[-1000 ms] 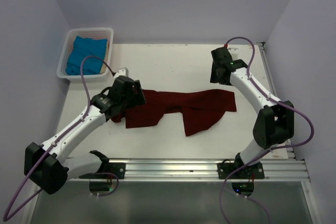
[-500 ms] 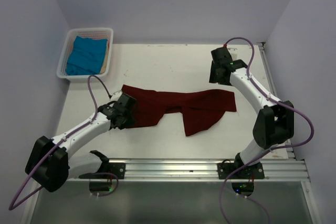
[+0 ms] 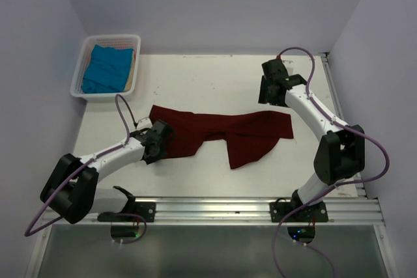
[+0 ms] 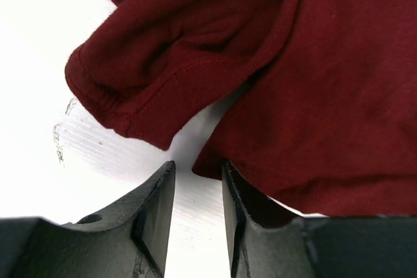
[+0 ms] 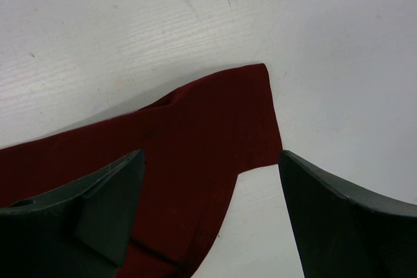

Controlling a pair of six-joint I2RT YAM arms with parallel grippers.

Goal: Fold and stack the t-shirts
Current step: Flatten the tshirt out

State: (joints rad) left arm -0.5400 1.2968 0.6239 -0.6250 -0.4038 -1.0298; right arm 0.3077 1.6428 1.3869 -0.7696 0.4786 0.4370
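A white bench (image 3: 215, 83) carries a dark red t-shirt (image 3: 221, 135) spread crumpled across its middle. A white basket (image 3: 85, 63) at the far left corner holds a blue t-shirt (image 3: 107, 68). The left hand (image 4: 195, 190), fingers nearly together, sits low at the shirt's left edge, gripping nothing. The right hand (image 5: 208, 206), spread wide, hovers over the shirt's right corner.

no readable text, no labels, no brands, no numbers anywhere

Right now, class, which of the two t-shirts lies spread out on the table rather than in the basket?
The dark red t-shirt, spread on the table between the arms. The blue t-shirt sits folded in the white basket at the far left corner.
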